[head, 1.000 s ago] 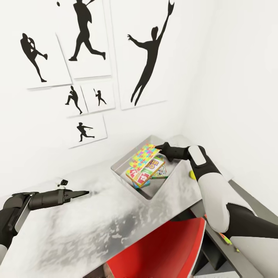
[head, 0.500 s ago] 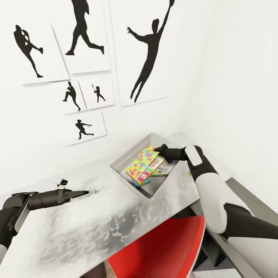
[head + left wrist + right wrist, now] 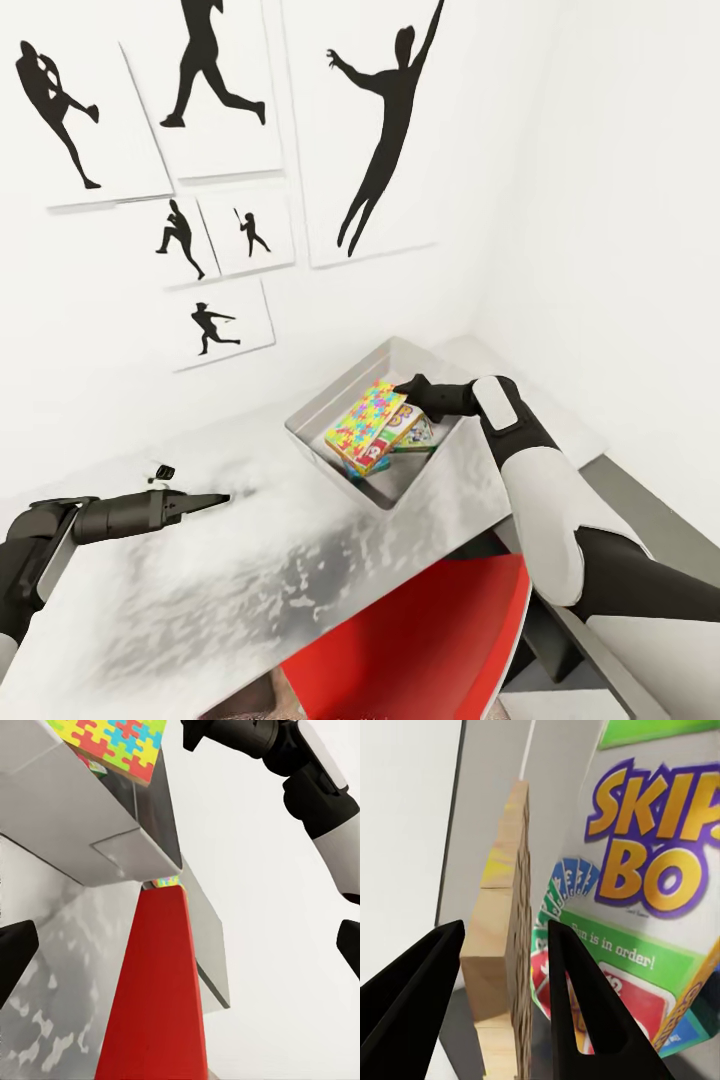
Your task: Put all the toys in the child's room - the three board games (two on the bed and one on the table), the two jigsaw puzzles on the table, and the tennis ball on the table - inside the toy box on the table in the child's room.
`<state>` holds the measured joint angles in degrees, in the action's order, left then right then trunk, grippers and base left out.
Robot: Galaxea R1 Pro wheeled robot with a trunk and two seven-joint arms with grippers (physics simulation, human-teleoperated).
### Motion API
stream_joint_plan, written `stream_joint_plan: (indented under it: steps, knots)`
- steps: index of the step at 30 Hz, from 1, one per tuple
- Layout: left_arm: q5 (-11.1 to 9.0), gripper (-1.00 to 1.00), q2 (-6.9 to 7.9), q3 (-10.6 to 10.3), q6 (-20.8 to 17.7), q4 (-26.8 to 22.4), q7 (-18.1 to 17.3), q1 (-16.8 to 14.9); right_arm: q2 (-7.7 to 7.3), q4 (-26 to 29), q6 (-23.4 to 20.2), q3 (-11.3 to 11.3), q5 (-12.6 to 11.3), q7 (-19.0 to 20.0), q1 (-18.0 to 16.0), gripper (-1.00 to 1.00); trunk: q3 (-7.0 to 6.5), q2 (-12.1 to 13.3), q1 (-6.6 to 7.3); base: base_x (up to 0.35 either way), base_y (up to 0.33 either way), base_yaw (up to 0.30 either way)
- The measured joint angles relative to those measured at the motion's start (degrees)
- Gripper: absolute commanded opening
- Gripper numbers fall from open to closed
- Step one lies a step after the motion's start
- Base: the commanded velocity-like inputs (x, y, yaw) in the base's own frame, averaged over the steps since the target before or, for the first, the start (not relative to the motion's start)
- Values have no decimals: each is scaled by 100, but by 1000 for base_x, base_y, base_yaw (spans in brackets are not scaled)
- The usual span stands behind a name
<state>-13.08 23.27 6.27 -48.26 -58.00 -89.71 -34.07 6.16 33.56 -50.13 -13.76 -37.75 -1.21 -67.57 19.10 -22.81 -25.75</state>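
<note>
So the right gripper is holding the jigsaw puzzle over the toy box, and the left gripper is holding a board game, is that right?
Not quite. The right gripper does have the jigsaw puzzle between its fingers over the toy box, as the right wrist view shows. But the left gripper holds nothing: in the head view it hangs over the bare table.

The thin square jigsaw sheet [image 3: 366, 421] has interlocked pieces in yellow, green, red, blue and pink. The flat green-yellow "Skip-Bo" game box [image 3: 649, 900] carries purple and orange letters. The rectangular toy bin [image 3: 330, 408] is light grey, the long counter [image 3: 200, 570] white with grey mottling, the chair [image 3: 420, 640] red, the pictures [image 3: 385, 120] black silhouettes on white.
</note>
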Motion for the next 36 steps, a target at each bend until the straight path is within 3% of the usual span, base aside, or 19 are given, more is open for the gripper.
stream_joint_plan:
  steps: [18,19,20,36]
  knots:
    - [-1,100,15,0,0,0,0,0,-3,63,0,-7,-117,16,-23,-100,121,-1,1,0,0,0]
    - [-3,100,16,0,0,0,0,0,-2,65,-1,-7,-113,17,-23,100,121,-2,1,0,0,0]
    - [-2,100,16,0,0,0,0,0,-3,65,-7,0,15,8,-22,100,122,-1,0,0,0,0]
    - [-9,100,18,2,0,0,0,0,-9,236,-42,7,12,9,-41,100,122,-1,0,0,0,0]
